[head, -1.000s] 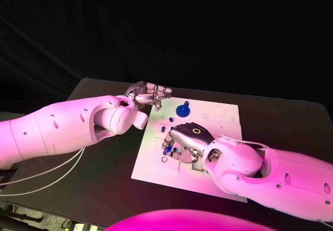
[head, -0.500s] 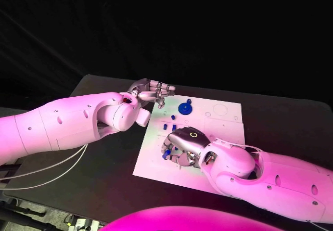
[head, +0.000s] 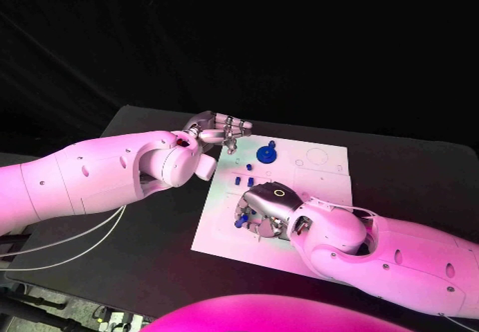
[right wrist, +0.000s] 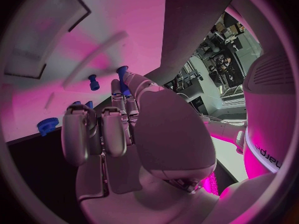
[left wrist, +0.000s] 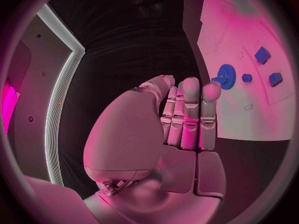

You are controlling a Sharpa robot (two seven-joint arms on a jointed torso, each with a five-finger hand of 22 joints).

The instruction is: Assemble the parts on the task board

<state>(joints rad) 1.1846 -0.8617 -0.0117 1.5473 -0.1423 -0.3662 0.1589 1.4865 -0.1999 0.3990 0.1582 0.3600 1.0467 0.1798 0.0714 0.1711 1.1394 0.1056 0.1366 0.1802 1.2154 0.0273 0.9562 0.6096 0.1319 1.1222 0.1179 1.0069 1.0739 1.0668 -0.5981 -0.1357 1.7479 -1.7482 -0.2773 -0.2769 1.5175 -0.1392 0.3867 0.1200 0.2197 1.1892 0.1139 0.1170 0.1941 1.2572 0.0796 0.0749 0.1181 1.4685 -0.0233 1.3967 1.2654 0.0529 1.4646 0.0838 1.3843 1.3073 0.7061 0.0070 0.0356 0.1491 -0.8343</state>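
The task board lies flat in the middle of the dark surface. The right hand is down over the board's near left part, palm toward the plate, its fingers curled downward. In the right wrist view a small blue part sits right at the tips of the thumb and a finger, and seems pinched between them, though the contact itself is partly hidden. Another blue peg stands on the board just beside those fingertips, apart from them.

The left hand hovers at the board's far left corner, off its edge. Its fingers lie straight and pressed side by side, with nothing in them. The blue gear rests on the board near this hand's fingertips but apart from them; in the left wrist view the gear shows just past the fingertips. Two small blue blocks lie on the board between the gear and the right hand, touched by neither hand.
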